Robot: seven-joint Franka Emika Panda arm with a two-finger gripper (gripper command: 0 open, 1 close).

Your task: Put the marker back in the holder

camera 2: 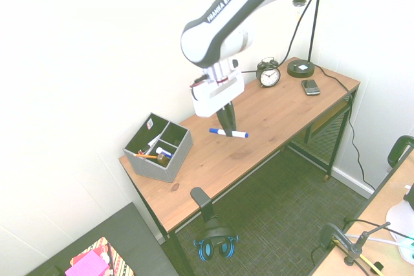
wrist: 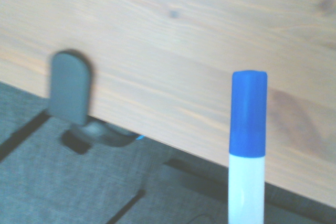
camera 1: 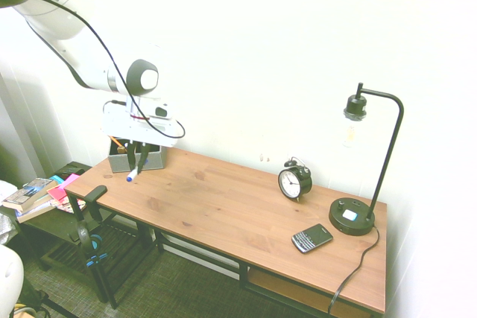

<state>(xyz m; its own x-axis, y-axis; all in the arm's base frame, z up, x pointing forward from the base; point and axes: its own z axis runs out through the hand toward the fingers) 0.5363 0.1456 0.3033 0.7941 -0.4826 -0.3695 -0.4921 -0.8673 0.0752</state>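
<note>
The slim white-barrelled marker with a blue cap (camera 2: 228, 133) is up in the air, pinched across its middle by the robot's black two-finger gripper (camera 2: 227, 131), so the fingers are closed on the barrel and it's not touching the wooden desk top (camera 2: 272, 114) at all. In the second exterior view it hangs pretty much level, long axis roughly parallel to the desk surface, with blue showing at both ends and white in between. From that side one end points back toward the grey rectangular open-top organiser box (camera 2: 158, 147) and the other points across the desk toward its front edge. In the first exterior view the marker (camera 1: 133, 174) looks foreshortened, blue tip sticking out toward the front edge of the desk, just in front of the holder (camera 1: 136, 159).

The wrist view shows the blue cap (wrist: 249, 113) sharp-edged and flat on top, then the glossy white barrel below it, with the desk's front edge and grey carpet blurred behind.

The holder sits at the end of the desk by the wall, divided into compartments, with pens and something orange already inside. The marker is near it but clearly apart, over bare wood. At the far end are a black twin-bell alarm clock (camera 1: 294, 181), a black phone (camera 1: 311, 238) and a black desk lamp (camera 1: 354, 216).
</note>
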